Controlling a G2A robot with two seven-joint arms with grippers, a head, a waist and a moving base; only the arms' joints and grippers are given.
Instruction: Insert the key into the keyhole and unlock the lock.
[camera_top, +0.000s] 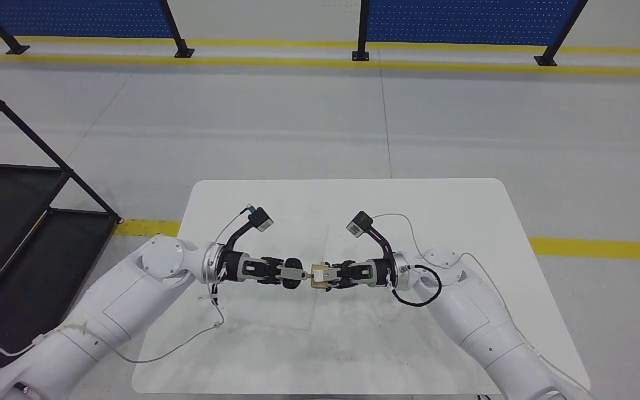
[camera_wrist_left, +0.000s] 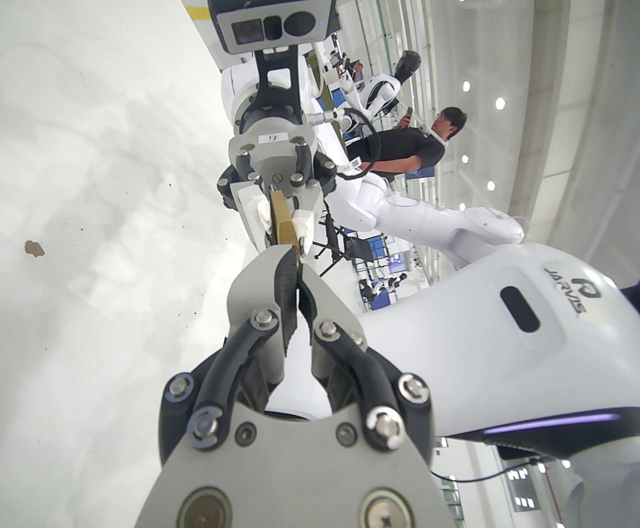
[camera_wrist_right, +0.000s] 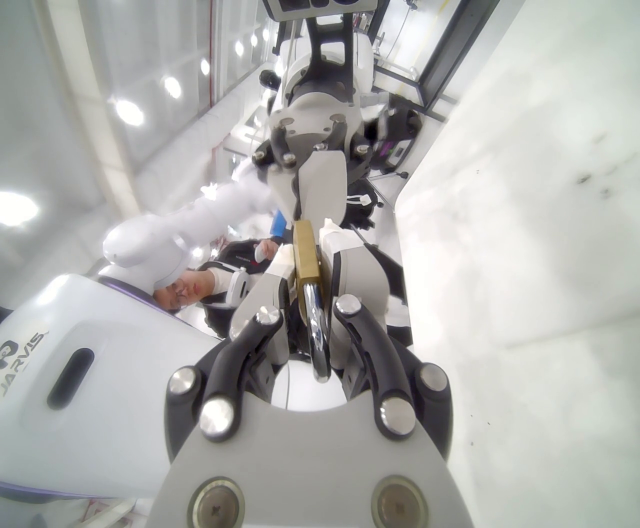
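Two risks stood: a misaligned key (camera_wrist_left: 300, 249) jamming, or torque twisting the lock (camera_wrist_right: 306, 265) loose. Over the table's (camera_top: 450, 210) middle, the right gripper (camera_wrist_right: 306, 250) clamped the lock; the left gripper (camera_wrist_left: 296, 280) pinched the key against it.

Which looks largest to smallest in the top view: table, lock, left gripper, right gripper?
1. The table, by far the largest.
2. The left gripper, shut on the key, and the right gripper: these look alike, so they are not ranked apart.
3. The lock, clamped in the right gripper.
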